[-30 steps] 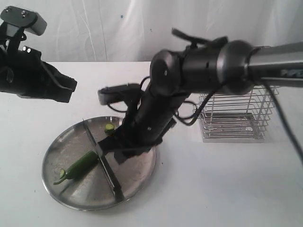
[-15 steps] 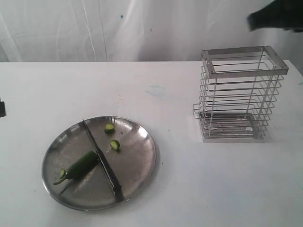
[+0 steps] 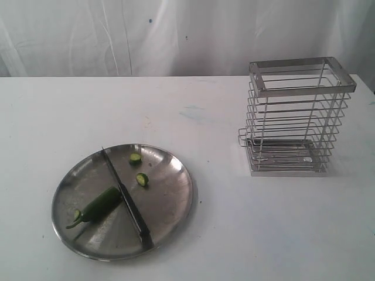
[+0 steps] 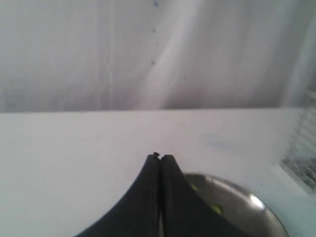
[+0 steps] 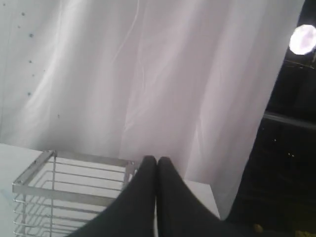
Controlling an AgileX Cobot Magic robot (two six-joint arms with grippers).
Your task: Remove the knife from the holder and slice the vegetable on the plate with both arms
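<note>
On the white table [image 3: 234, 228], we see a plate, a knife and a holder.
Leftmost, the round shiny steel plate [image 3: 171, 206] carries the slender green vegetable [image 3: 101, 204], the long black-handled knife [image 3: 125, 196] just beside it, and two small green slices [image 3: 142, 179]. The tall silvery wire holder [image 3: 304, 89] stands well apart. Our left gripper [image 4: 159, 158] and right gripper [image 5: 157, 160] are clenched on nothing.
</note>
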